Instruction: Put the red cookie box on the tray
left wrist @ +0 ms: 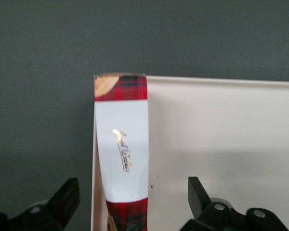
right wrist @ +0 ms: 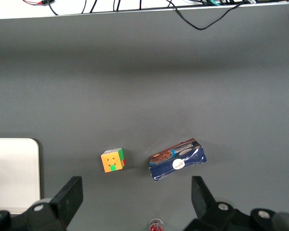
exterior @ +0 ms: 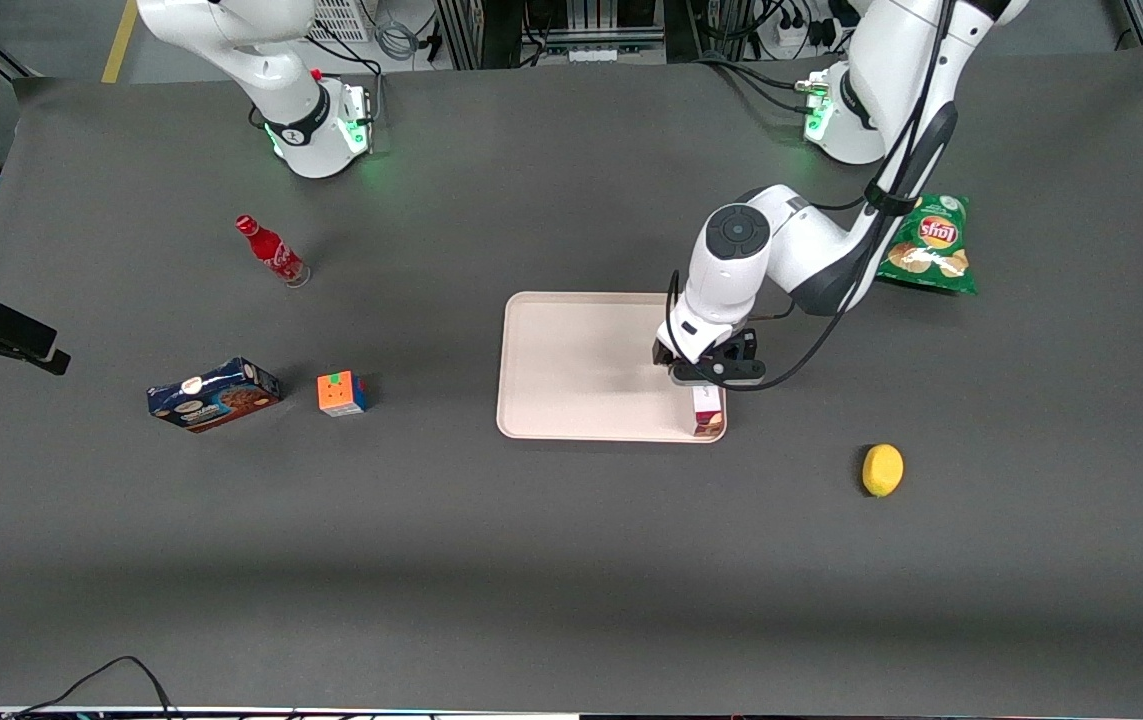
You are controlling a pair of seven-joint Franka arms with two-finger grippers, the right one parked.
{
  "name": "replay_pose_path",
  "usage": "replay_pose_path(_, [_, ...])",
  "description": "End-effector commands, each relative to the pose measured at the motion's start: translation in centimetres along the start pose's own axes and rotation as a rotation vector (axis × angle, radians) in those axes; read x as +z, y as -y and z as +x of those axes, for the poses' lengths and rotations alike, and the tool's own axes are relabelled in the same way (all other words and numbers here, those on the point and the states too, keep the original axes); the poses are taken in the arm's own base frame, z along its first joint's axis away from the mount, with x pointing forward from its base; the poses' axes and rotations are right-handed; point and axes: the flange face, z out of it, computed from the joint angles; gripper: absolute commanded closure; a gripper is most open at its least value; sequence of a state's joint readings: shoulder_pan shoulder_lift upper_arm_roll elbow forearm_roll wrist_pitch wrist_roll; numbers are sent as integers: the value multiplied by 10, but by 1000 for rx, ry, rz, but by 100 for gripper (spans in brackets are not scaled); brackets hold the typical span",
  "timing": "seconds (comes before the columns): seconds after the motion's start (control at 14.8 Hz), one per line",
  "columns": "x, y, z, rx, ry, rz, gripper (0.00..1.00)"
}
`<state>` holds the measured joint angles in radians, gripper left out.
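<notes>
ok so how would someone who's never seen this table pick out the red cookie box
Find the big pale tray mid-table. The red cookie box lies along its edge on the working arm's side, under the gripper, whose jaws are open either side of it. It is slim, dark-red tartan with a white band, unlike the shorter blue cookie box.

Robotics laboratory test cell. Evidence: two white arms bolted to a large table (exterior: 571, 560) under a dark grey mat, their bases lit green — aluminium framing, power strips and loose cables (exterior: 401, 35) line the edge beside the bases. Grocery props are scattered for trials. The working arm's gripper (exterior: 716, 372) hangs over a tray (exterior: 571, 365), fingers spread apart.
</notes>
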<state>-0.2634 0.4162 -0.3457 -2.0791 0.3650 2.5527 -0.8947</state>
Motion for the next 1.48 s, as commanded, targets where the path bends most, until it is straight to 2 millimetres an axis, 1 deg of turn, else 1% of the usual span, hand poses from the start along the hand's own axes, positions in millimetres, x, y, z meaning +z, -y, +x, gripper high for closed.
replay_pose_path(0.0, [-33,-1,27,16,-12,57,0])
replay_pose_path(0.07, [-45,1,37,23,-11,76,0])
replay_pose_path(0.27, [-90,29,69,56,-39,123,0])
replay_pose_path(0.4, [-137,59,95,55,-21,111,0])
replay_pose_path(0.47, [-163,77,110,48,8,79,0])
replay_pose_path(0.54, [-188,101,125,51,30,52,0])
replay_pose_path(0.67, [-242,154,147,68,47,23,0])
replay_pose_path(0.81, [-294,194,162,101,49,37,0])
replay_pose_path(0.88, [-318,218,168,113,48,47,0])
replay_pose_path(0.94, [-336,237,171,129,49,55,0])
replay_pose_path(1.01, [-350,254,169,127,55,60,0])
replay_pose_path(1.15, [-372,278,161,97,52,56,0])
replay_pose_path(1.21, [-377,287,159,88,51,34,0])
replay_pose_path(1.35, [-381,312,157,89,61,-3,0])
replay_pose_path(1.42, [-382,318,157,109,61,-2,0])
